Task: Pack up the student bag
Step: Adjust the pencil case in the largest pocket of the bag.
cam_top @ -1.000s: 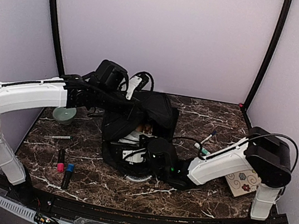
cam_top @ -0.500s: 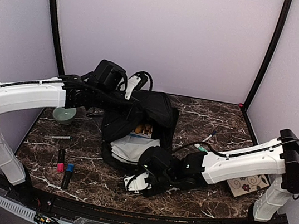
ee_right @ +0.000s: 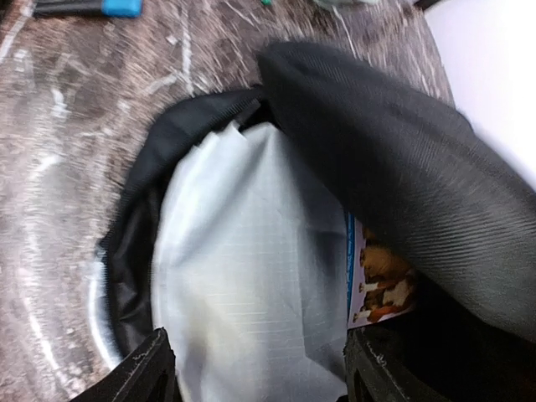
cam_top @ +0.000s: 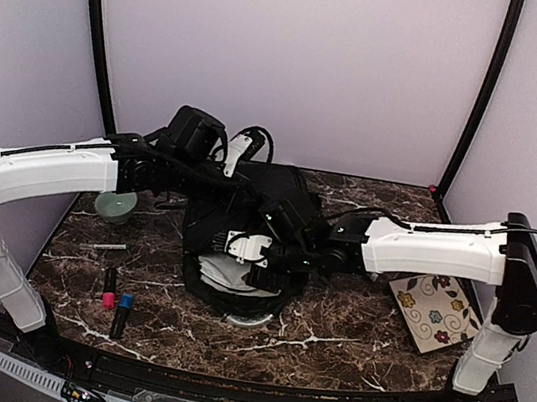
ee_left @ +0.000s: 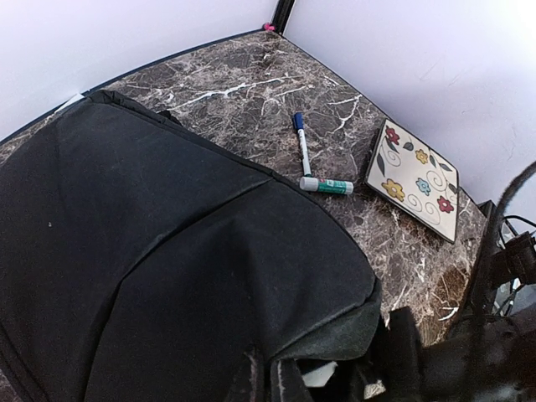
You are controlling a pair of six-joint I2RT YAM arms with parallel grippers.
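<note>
Right wrist view: right gripper [ee_right: 260, 378], jaws wide apart, over student bag [ee_right: 402, 167]

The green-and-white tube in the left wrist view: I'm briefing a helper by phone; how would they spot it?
Find the big black student bag on the marble table. Between its edge and the flowered board lies a short tube. Unlike the slim blue-capped pen beside it, it is stubby with a green label.

Black student bag [ee_left: 167, 251]; cream notebook [ee_left: 414, 177], coloured floral pattern; dark brown table [cam_top: 350, 335], white marble veins.
</note>
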